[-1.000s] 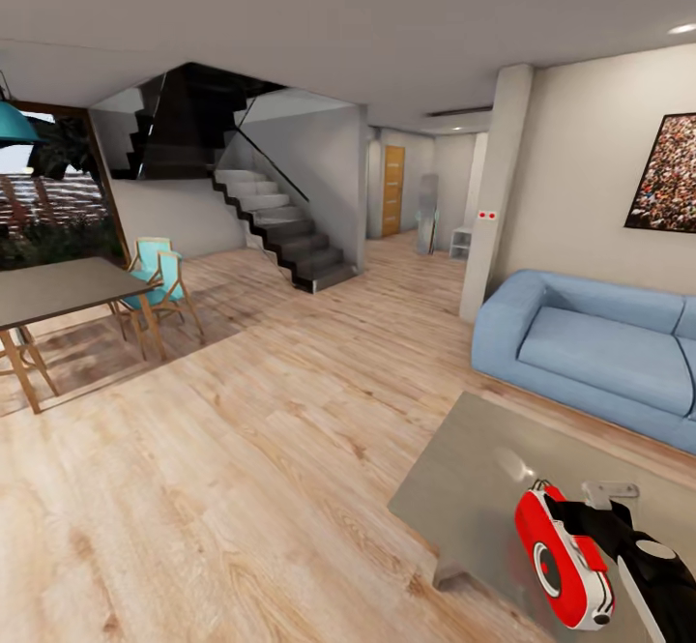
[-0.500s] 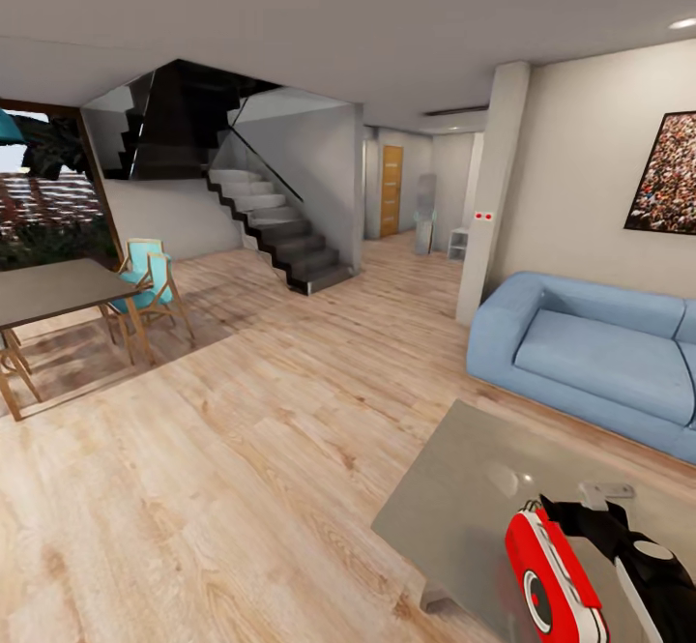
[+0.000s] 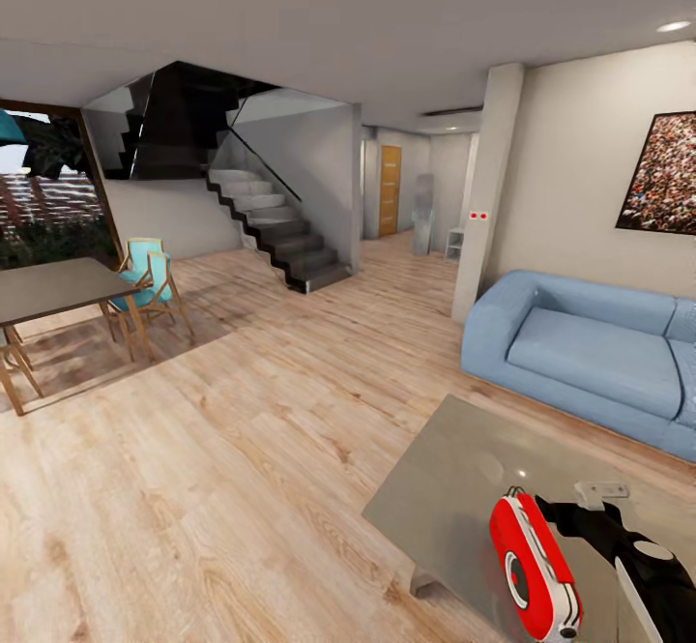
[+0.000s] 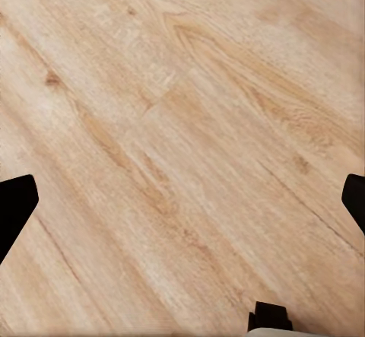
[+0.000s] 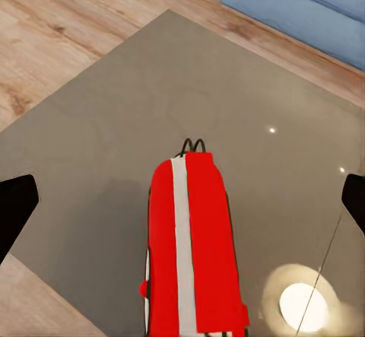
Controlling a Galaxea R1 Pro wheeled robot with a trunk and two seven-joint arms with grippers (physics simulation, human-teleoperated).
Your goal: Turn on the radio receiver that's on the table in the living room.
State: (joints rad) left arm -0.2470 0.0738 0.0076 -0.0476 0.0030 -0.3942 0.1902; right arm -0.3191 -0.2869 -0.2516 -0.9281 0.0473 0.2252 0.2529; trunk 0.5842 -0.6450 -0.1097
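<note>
Right at our right gripper (image 5: 182, 200), fingers spread wide, we've got the radio receiver (image 3: 533, 568) standing on the table (image 3: 454, 488); left gripper (image 4: 182, 200) gapes too.

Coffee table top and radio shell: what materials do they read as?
The table: grey top with a glossy finish, perhaps glass or lacquer; it mirrors a bright ceiling light in the right wrist view. The radio receiver: looks like smooth moulded plastic, uniform red with a white band, and a thin wire handle on its end. Being renders, neither is certain.
</note>
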